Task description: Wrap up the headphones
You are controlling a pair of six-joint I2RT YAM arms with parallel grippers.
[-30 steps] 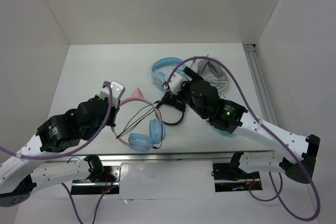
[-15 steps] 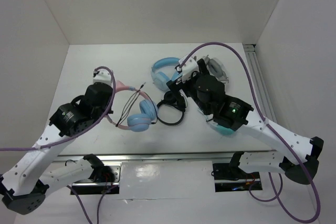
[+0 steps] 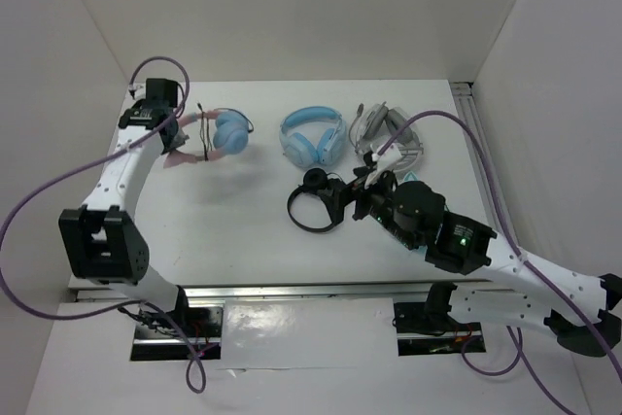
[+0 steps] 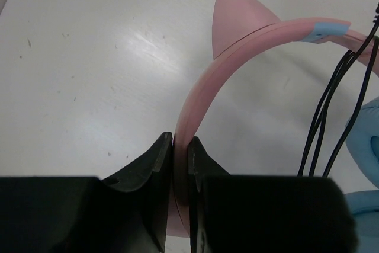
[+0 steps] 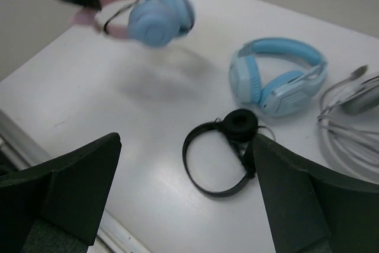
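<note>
The left pincer (image 4: 180, 141) is pinching the pink headband, having swung the headphones (image 3: 228, 130) from the worktop's (image 3: 243, 230) near middle to above its far-left corner. The cups are hanging just right of it. The right pincer (image 5: 186, 146), spread wide, is hovering near a black headset (image 5: 238, 124).

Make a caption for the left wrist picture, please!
Left gripper pinches the headphones by their pink cat-eared headband, dark cable dangling alongside.
</note>
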